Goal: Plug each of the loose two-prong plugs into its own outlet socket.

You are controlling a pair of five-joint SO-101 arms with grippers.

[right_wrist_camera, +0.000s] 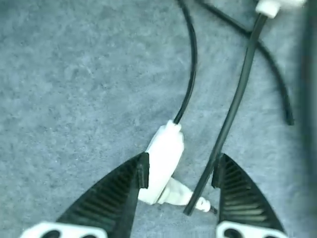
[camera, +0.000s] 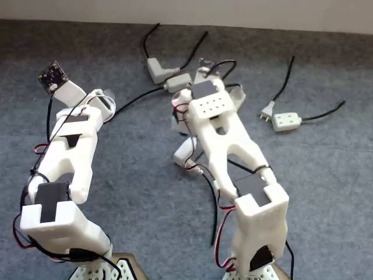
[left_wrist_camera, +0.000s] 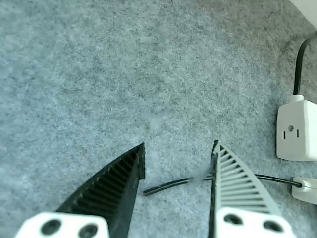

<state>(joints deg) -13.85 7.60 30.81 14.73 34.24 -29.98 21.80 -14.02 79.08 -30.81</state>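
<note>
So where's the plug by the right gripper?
Right wrist view: the plug lies on the carpet between the right gripper's open fingers, beside a black cable.

Table cover (left_wrist_camera: pixel 99 74): grey matt felt-like cloth. Plug (right_wrist_camera: pixel 163 156): smooth white plastic. Jaws: ribbed plastic.

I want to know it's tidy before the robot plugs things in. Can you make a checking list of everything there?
Surface: grey carpet.
Job's things: white plug lying between the open fingers of the right tool; white socket off to one side of the left tool; second socket with a second plug right beside it, prongs out.
Clutter: nothing seen.
Tools: left tool open over carpet; right tool open.
Cables: black cables run past the white plug; thin cable lies between the left tool's fingers.
Surroundings: pale wall behind the carpet.
</note>
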